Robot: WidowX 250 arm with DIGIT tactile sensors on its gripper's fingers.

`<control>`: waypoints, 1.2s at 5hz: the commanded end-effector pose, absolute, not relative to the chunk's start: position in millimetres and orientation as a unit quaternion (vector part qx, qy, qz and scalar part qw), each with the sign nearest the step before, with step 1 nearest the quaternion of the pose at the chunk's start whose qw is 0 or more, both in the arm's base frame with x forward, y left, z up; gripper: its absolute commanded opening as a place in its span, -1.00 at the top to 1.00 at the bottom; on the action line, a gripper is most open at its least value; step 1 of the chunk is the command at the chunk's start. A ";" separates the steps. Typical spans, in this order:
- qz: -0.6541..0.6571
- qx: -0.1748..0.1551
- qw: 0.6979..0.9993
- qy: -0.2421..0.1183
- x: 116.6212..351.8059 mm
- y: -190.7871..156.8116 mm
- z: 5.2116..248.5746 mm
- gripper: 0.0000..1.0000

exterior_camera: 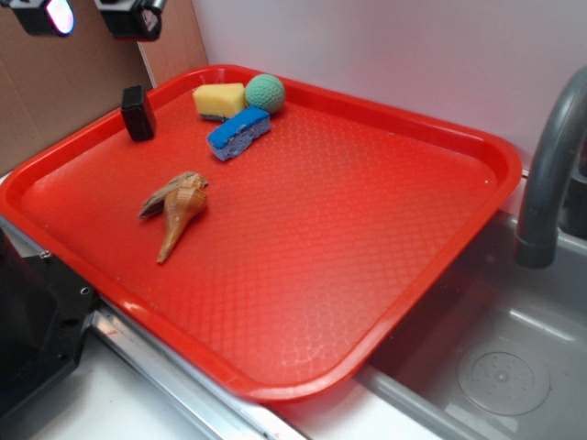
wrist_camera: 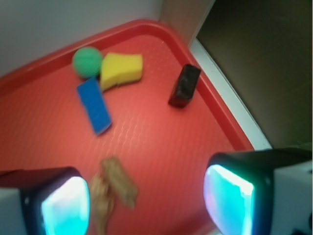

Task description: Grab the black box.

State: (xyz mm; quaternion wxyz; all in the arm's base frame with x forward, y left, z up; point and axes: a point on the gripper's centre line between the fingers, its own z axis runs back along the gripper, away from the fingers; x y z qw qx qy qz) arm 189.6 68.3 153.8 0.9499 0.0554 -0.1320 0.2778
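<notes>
I am holding the tool (wrist_camera: 146,200) spread wide and empty, high above the red tray (exterior_camera: 440,266). The black box (exterior_camera: 138,113) is standing upright near the tray's far corner (apart from the yellow sponge (exterior_camera: 219,100)).

Behind your work area you have a plain white wall (exterior_camera: 385,46), evenly lit. At the far left corner it meets a brown cardboard-like panel (exterior_camera: 55,82). To your right, a grey sink basin (exterior_camera: 495,367) sits lower than the counter, with a round drain (exterior_camera: 503,376) in its floor and a dark grey curved faucet (exterior_camera: 546,174) rising beside it. Along the near edge you see a pale countertop (exterior_camera: 119,408) with a metal strip (exterior_camera: 183,380). Soft reflections show on the sink's surface.
</notes>
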 end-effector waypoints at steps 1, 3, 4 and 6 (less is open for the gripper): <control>0.292 0.071 0.934 -0.196 217.5 100.8 152.8 -1.00; 0.314 0.072 0.929 -0.182 217.8 108.7 131.6 -1.00; 0.314 0.072 0.929 -0.182 217.8 108.7 131.6 -1.00; 0.314 0.072 0.929 -0.182 217.8 108.7 131.6 -1.00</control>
